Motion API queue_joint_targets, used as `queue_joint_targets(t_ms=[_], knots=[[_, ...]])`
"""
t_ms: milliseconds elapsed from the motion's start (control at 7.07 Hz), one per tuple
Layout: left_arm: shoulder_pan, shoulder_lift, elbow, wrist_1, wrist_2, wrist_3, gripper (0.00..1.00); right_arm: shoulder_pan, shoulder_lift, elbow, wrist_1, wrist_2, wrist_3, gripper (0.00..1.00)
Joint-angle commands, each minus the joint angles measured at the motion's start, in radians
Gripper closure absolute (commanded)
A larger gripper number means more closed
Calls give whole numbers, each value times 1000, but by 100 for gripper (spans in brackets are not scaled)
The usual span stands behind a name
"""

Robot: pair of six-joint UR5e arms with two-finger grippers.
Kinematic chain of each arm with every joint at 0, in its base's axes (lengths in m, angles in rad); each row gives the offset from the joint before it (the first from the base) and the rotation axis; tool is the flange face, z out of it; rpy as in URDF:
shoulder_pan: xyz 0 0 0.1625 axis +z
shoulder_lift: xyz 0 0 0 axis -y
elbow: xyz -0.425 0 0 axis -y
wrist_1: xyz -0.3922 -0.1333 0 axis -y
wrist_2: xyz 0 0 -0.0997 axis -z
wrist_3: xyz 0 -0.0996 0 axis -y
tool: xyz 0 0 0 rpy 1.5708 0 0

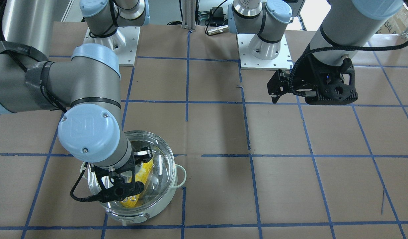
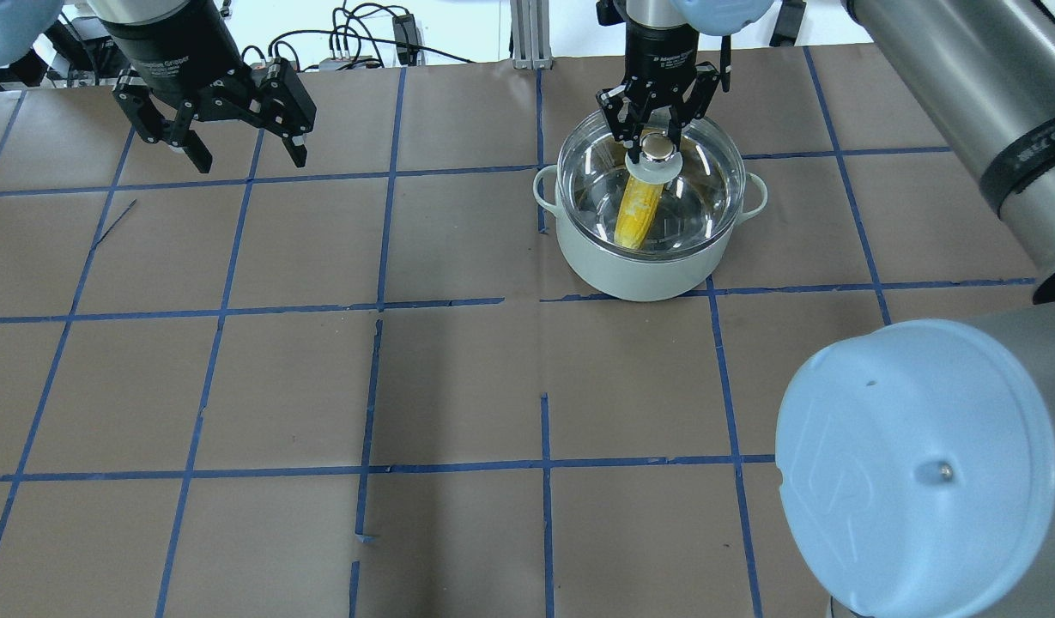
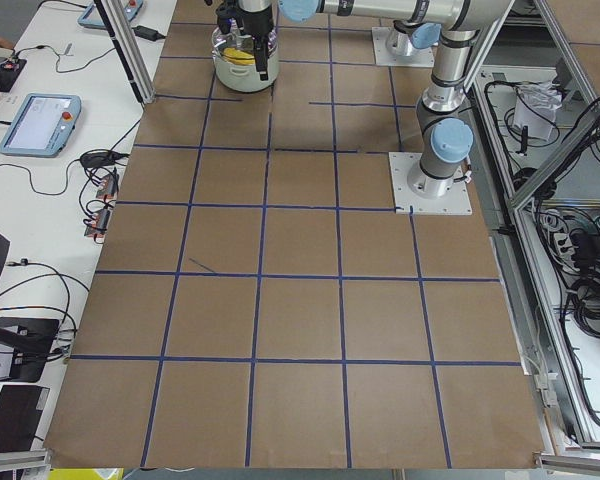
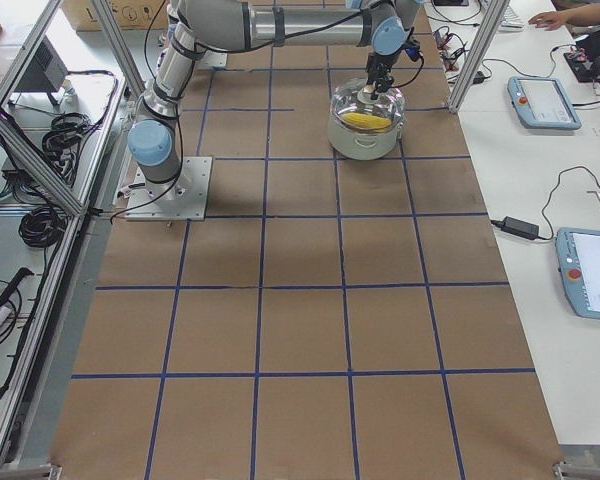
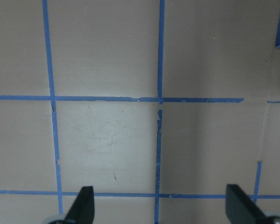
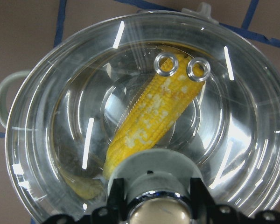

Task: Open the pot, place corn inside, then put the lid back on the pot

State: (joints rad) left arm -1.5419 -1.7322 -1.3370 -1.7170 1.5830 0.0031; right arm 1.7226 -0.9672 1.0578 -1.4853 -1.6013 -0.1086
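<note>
The pale mint-white pot [image 2: 639, 279] stands at the far right of the table. The clear glass lid [image 2: 707, 184] sits on it. The yellow corn [image 2: 637, 215] lies inside and shows through the glass in the right wrist view [image 6: 154, 116]. My right gripper [image 2: 656, 142] hangs straight down over the lid, its fingers closed against the shiny knob [image 6: 156, 214]. My left gripper [image 2: 251, 161] is open and empty above the far left of the table, well away from the pot. The left wrist view shows only bare paper between its fingertips [image 5: 86, 200].
Brown paper with a blue tape grid [image 2: 458, 386] covers the table. The two arm base plates [image 1: 267, 53] stand at the robot's edge. Tablets and cables [image 4: 545, 100] lie on the side benches beyond the table's ends.
</note>
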Motion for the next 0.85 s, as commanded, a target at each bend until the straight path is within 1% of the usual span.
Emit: queue_joint_targets(t_ms=[0, 283, 424, 707], knots=[[-1, -1, 1, 0, 0, 2, 0, 2, 18, -1, 0, 0, 1, 81], [-1, 3, 2, 7, 3, 17, 0, 2, 22, -1, -1, 0, 1, 81], [2, 5, 1, 55, 5, 20, 0, 0, 25, -2, -1, 0, 1, 81], [0, 11, -11, 88, 2, 18, 0, 0, 22, -4, 2, -11, 4, 81]])
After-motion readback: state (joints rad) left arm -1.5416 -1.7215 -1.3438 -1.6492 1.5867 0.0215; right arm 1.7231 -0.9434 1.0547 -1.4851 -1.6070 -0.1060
